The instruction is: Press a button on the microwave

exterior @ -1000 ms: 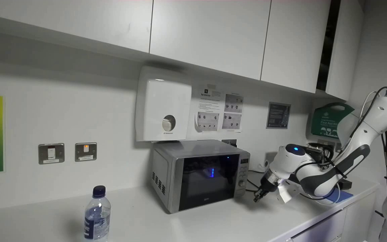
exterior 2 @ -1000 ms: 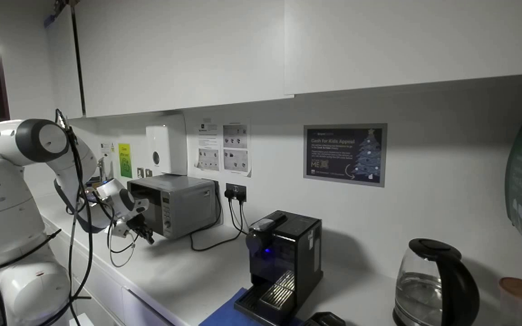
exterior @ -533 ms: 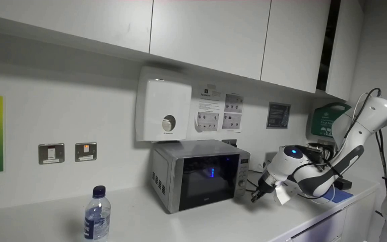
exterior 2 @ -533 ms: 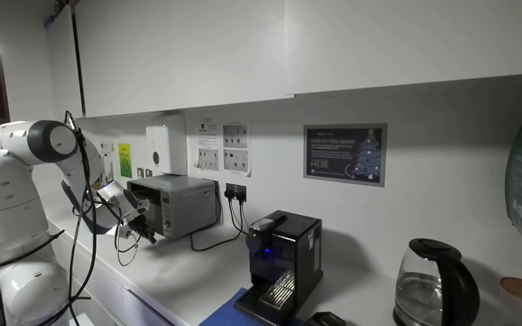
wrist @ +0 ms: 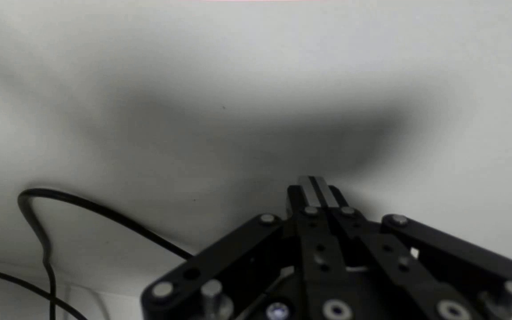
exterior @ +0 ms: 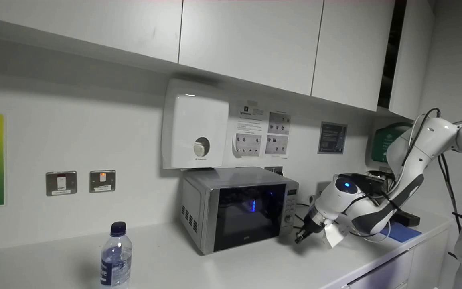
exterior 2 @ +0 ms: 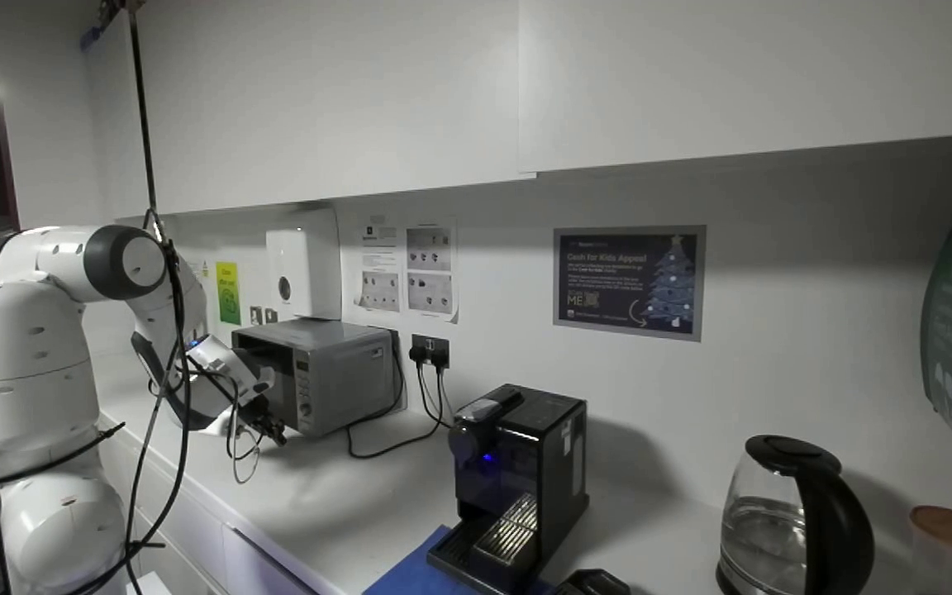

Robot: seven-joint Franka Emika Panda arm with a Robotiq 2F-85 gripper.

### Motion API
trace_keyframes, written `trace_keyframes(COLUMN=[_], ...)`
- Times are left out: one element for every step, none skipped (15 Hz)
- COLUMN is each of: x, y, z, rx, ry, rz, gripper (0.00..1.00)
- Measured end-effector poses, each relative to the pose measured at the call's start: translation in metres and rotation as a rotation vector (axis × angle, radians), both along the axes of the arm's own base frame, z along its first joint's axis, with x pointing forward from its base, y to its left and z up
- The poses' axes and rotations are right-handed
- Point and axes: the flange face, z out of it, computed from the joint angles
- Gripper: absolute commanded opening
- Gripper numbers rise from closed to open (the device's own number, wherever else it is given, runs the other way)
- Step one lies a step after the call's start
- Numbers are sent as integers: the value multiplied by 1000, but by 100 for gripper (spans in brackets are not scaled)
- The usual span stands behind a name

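You are holding the gripper (exterior: 298,240) low near the microwave (exterior: 247,212) on the counter (exterior: 167,257), fingers (wrist: 309,194) clenched on nothing, and should be raising them to the control strip (exterior: 289,209) before pressing squarely.

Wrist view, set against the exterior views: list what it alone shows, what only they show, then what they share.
Only the wrist view: the gripper close enough to read as shut, with nothing seen between its fingertips, plus tiny specks on the counter.

Only the exterior views: the microwave, white wall dispenser and cupboards, in both; the water bottle and the kettle, each in an exterior view.

Shared: the gripper, the white counter and black cable on it.
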Motion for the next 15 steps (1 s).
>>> trace_keyframes(x=[1, 2, 3, 5, 6, 7, 9, 10, 11, 12, 14, 15, 16, 17, 18], y=[1, 2, 3, 3, 3, 4, 4, 3, 3, 3, 4, 4, 5, 5, 6], z=[-1, -2, -4, -5, -6, -7, -8, -9, -9, -9, -9, -8, -8, -7, -6], rx=[-2, -4, -8, -13, -22, -30, -38, -48, -59, -69, -76, -82, -89, -94, -98], ry=[-1, -3, -3, -4, -5, -7, -8, -10, -14, -18, -22, -25, -29, -33, -37], rz=[6, 12, 17, 21, 24, 26, 28, 29, 29, 31, 31, 31, 31, 32, 35], gripper=[0, 0, 0, 0, 0, 0, 0, 0, 0, 0, 0, 0, 0, 0, 0])
